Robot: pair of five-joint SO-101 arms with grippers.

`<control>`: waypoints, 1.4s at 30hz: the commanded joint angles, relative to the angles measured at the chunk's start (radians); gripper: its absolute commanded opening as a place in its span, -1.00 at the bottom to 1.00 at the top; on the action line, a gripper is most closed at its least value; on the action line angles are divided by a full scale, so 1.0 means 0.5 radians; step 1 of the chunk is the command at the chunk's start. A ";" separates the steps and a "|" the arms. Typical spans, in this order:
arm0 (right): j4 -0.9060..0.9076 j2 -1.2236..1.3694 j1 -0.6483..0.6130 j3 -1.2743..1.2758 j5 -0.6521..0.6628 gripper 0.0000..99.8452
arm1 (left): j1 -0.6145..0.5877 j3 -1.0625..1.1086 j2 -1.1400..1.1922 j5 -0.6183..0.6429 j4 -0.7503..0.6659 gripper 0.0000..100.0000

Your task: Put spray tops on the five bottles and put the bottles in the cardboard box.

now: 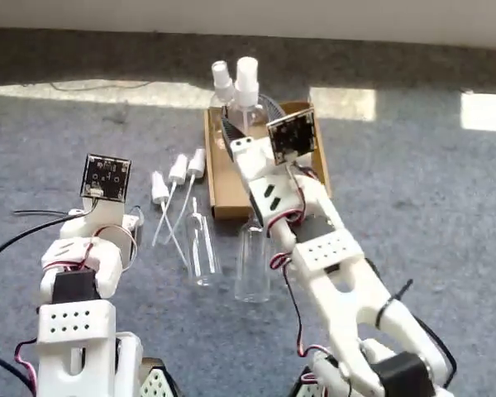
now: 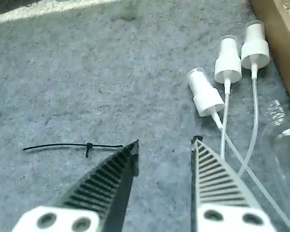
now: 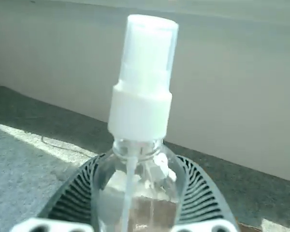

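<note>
- The right gripper (image 3: 135,208) is clamped on a clear bottle (image 3: 135,191); its ribbed fingers (image 3: 70,198) press the bottle's shoulders from both sides, with the glass filling the gap between them.
- That bottle stands upright in the grip; its white spray top (image 3: 142,82) is seated on the neck and rises clear above the fingertips; the dip tube runs down inside.
- In the high view the right arm reaches out over the cardboard box (image 1: 219,186), holding the bottle at the box's far end; a second capped bottle (image 1: 221,78) stands just beside it there.
- The left gripper (image 2: 165,144) hangs low over the grey carpet (image 2: 87,72); its fingers (image 2: 111,179) are spread apart with nothing between them.
- Three loose spray tops (image 2: 228,60) lie on the carpet just beyond the left fingertips, near the box's side; their long tubes trail back toward the gripper, and two of them cross.
- Two uncapped bottles sit on the carpet between the arms, on the near side of the box; one (image 1: 200,248) lies on its side, and the other (image 1: 252,260) is partly hidden by the right arm.
- A black cable tie (image 2: 87,146) lies on the carpet beside the left gripper.
</note>
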 commanded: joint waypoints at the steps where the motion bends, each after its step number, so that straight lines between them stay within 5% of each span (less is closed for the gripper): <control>1: -0.394 0.281 -0.023 -0.155 -0.015 -0.99 | -0.014 -0.011 -0.014 -0.006 -0.055 -0.66; 13: -1.054 0.842 -0.026 -0.149 -0.141 -0.99 | 0.097 0.020 -0.014 -0.006 -0.068 -0.66; 42: -1.060 1.435 -0.091 -0.493 -0.276 -0.99 | 0.106 0.048 -0.014 -0.006 -0.068 -0.66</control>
